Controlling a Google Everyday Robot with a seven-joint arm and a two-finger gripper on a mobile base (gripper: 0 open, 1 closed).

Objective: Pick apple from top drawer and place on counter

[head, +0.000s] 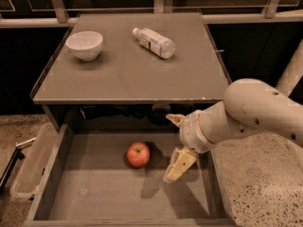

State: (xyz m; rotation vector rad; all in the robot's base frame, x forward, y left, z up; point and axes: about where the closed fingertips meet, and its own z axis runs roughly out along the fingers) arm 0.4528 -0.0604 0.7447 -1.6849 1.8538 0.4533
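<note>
The apple (138,154), small, round and red with a yellowish patch by its stem dimple, is sitting upright on the scuffed floor of the top drawer (94,193), a little behind the floor's middle. The drawer, a shallow grey-brown box with thin side walls, is standing open below the front edge of the counter (132,74), a flat square grey-brown top. The gripper (176,143) is hanging over the drawer just right of the apple, fingers spread and not touching it.
</note>
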